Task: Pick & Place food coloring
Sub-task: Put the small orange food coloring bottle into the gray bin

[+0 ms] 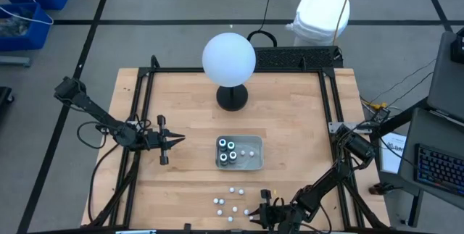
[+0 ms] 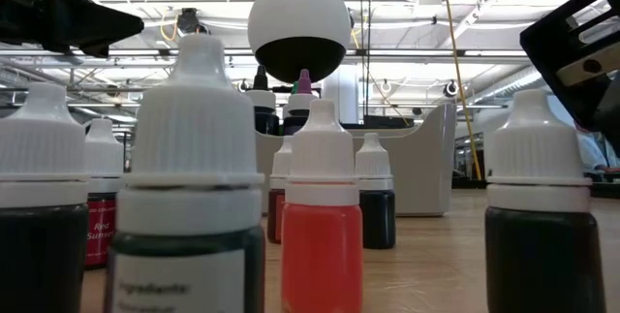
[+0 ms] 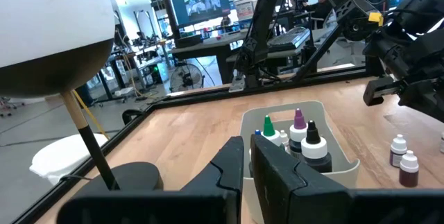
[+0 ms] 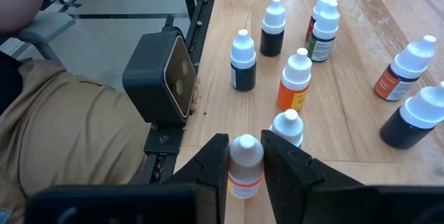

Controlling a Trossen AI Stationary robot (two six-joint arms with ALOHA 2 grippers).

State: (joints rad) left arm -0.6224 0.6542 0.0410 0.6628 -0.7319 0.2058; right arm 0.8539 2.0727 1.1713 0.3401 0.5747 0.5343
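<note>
The food coloring is in two groups. Several bottles (image 1: 228, 151) stand in the shallow grey tray (image 1: 251, 161) at mid-table, seen with coloured tips in the left wrist view (image 3: 302, 137). Several small white-capped ones (image 1: 230, 201) stand loose on the wood near the table's front edge (image 4: 295, 78). My right gripper (image 1: 255, 216) is among these, part open around one bottle (image 4: 245, 156). My left gripper (image 1: 174, 140) hovers to the left of the tray, pointing level at it. Its fingers (image 3: 236, 165) are shut with nothing between them. My right gripper has a small white-capped bottle with an orange label between its two fingers, at the body just under the cap (image 4: 244, 177). The fingers come from the table's right, slanting down. The bottle stands upright; the fingers hide whether its bottom rests on the wood.
A big white globe (image 1: 228, 59) on a black base (image 1: 232, 98) stands behind the tray. A black camera box (image 4: 163, 78) sits at the table's front edge beside the loose bottles. Beige cloth (image 4: 62, 134) shows beyond that edge. Black rails frame the table.
</note>
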